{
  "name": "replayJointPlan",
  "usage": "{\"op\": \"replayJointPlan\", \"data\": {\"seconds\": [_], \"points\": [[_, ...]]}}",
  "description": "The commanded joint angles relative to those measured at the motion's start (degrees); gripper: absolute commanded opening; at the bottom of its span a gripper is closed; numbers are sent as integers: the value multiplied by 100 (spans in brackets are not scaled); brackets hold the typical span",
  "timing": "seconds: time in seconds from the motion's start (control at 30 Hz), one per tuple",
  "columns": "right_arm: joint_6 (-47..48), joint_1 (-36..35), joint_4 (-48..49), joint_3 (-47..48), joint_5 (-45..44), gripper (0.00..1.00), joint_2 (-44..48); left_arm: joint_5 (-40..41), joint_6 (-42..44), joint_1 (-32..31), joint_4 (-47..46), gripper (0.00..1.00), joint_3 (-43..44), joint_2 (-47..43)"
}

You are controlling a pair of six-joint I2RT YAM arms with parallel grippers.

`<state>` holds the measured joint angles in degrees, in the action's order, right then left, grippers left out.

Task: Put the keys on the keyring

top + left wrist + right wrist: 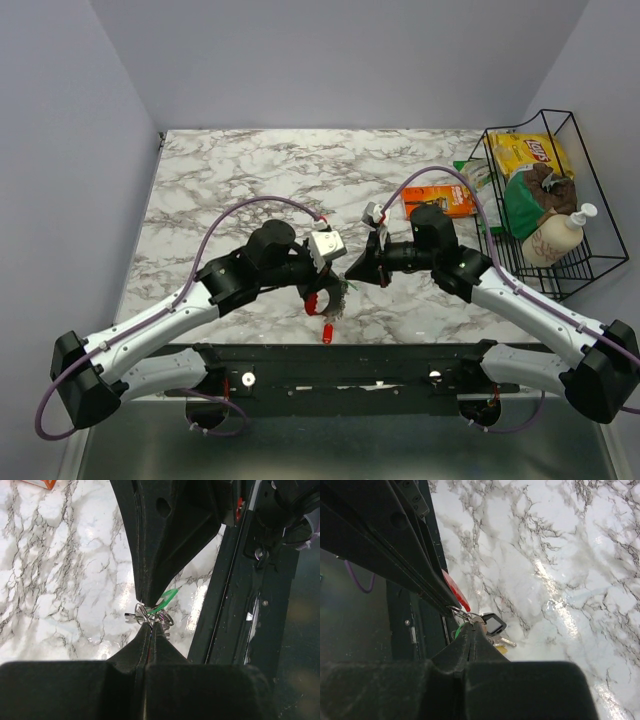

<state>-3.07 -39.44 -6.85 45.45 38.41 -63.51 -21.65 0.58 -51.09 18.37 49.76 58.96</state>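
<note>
The keyring (150, 618), a small knot of thin metal loops, sits between the tips of two grippers that meet nose to nose above the near edge of the marble table (250, 170), beside the black mounting rail (350, 365). Round it cluster the keys: a green key (169, 599) jutting out to one side, a red key (456, 591) against the opposite finger, a black-headed key (493, 624) and a glimpse of a yellow key (501, 650) beneath. The left gripper (150, 629) is closed hard on the ring's wire. The right gripper (472, 627) is equally narrow, its tips at the green key's side of the bunch, though whether they bite key or wire cannot be told. The step in hand appears to be working a key along the ring's split coil. Doing it well likely means the left holding the ring dead steady while the right turns in small arcs that follow the coil, not pulling straight, since a tug could spring the wire from either pinch. An orange packet (440, 203) and a wire basket (590, 200) stand side by side at the far right
</note>
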Motion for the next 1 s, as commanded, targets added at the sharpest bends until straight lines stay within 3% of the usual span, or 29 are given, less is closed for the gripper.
{"op": "replayJointPlan", "data": {"seconds": [0.0, 0.17, 0.23, 0.27, 0.37, 0.47, 0.73, 0.97], "points": [[-88, -20, 175, -72, -317, 0, -57, -155, -32, -68, -360, 0, -98, -349], [-53, -20, 193, -80, -220, 3, 13, -85, -32, -68, -484, 0, -185, -534], [-1, -20, 193, -115, -211, 12, 66, -76, -32, -68, -519, 0, -203, -561], [17, -20, 237, -133, -220, 24, 162, -76, -40, -68, -527, 0, -229, -561], [78, -28, 307, -238, -299, 44, 382, -120, -40, -68, -624, 0, -317, -596], [210, -20, 456, -387, -334, 54, 602, -181, -5, -68, -800, 0, -422, -666], [553, -20, 1370, -985, 95, 65, 1629, -331, 232, -68, -1353, 0, -757, -991], [536, -20, 1747, -845, 596, 66, 1614, -647, 372, -76, -1775, 0, -976, -1123]]}}
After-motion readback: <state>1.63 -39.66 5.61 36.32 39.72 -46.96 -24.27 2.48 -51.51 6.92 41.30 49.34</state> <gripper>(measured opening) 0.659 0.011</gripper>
